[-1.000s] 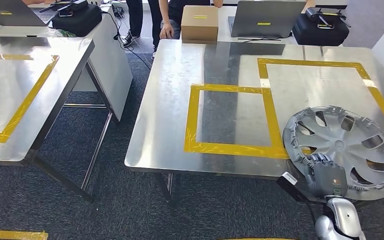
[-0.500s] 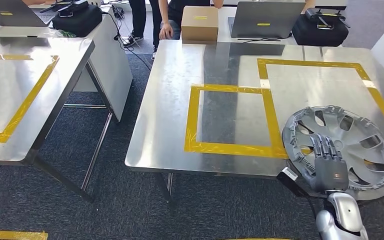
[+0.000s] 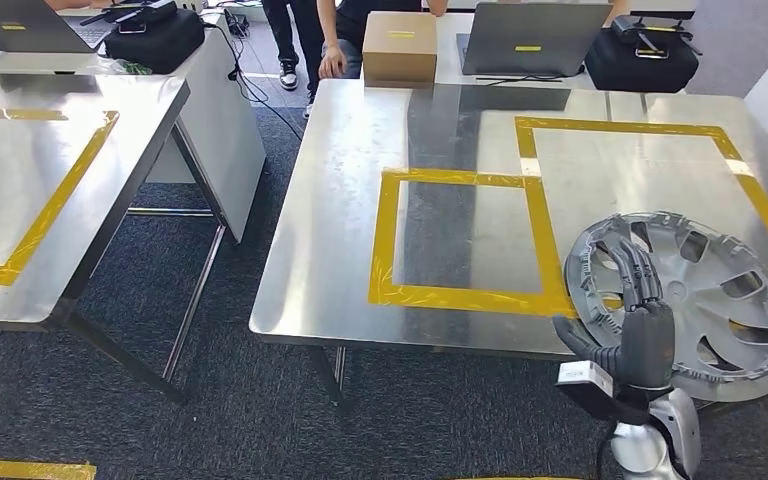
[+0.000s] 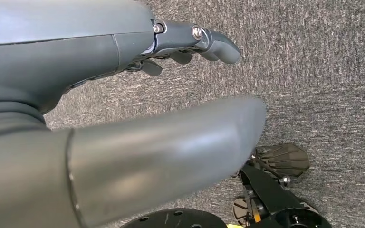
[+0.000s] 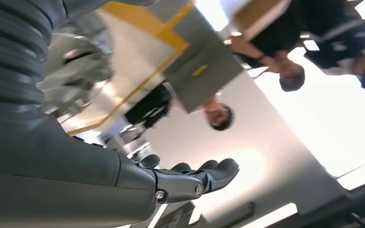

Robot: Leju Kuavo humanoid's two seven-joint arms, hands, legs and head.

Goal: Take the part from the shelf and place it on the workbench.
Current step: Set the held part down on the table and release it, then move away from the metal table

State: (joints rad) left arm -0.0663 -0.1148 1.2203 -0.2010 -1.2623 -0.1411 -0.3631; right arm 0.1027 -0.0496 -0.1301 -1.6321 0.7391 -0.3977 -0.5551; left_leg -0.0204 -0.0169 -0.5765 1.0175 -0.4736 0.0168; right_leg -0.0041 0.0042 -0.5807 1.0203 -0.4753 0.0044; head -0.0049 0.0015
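The part is a silver wheel cover [image 3: 705,290] lying flat at the near right of the steel workbench [image 3: 340,250], its near rim hanging slightly past the table edge. My right hand [image 3: 640,315] is at the cover's left side, fingers stretched out straight above its rim and thumb spread away, holding nothing. In the right wrist view the right hand [image 5: 190,183] shows its fingers extended with nothing in them. My left hand [image 4: 123,95] hangs over grey carpet, fingers apart and holding nothing.
Yellow tape rectangles [image 3: 460,240] mark the workbench. At its far edge are a cardboard box [image 3: 399,45], a laptop [image 3: 530,38] and a black bag [image 3: 642,55], with a person [image 3: 335,55] behind. A second steel table [image 3: 20,200] stands left, across a carpet gap.
My right hand has let go of the wheel cover's near rim, straightened its fingers and lifted toward the cover's left side. The cover has stayed nearly still.
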